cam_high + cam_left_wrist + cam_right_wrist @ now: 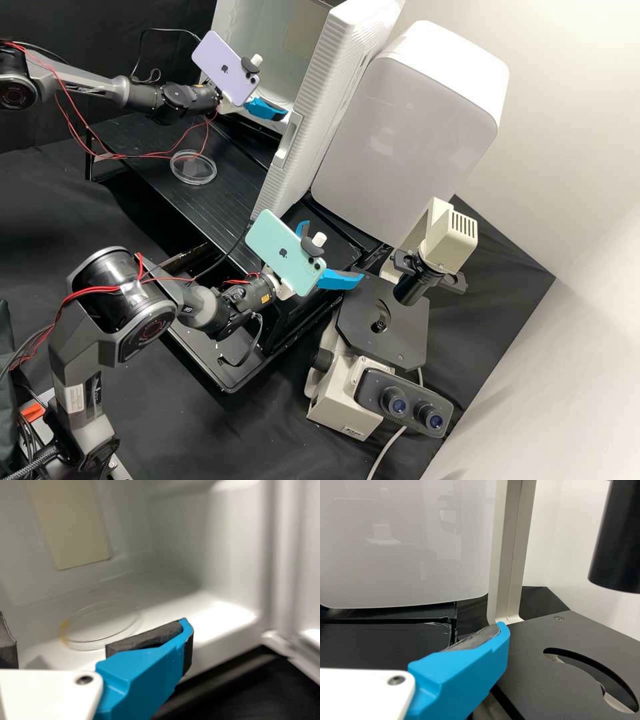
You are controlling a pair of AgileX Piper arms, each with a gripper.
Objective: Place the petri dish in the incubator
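Nearest me, low in the middle of the high view, the right arm's white tool with two bright blue fingers [335,259] hangs with its fingers spread and nothing between them, just beside the black stage of the grey-white microscope [373,373]. Beyond it, left of centre, a round clear plastic dish [193,167] lies flat on the black ribbed platform [220,200] standing on the black-draped table [53,200]. I cannot tell whether it is a lid or a second dish.

Farther back, at top centre, the left arm's matching tool [267,109] sits at the mouth of the white box-shaped incubator [413,133]. Its fingers are wide apart and hold nothing. In the left wrist view a clear round petri dish [100,625] rests flat on the white chamber floor, left of centre, just past the dark finger pads.

I judge that the placing is done and the step now is to clear out. The left tool would do best to lift slightly and back straight out with its fingers wide, so no pad catches the rim and drags the dish toward the sill.
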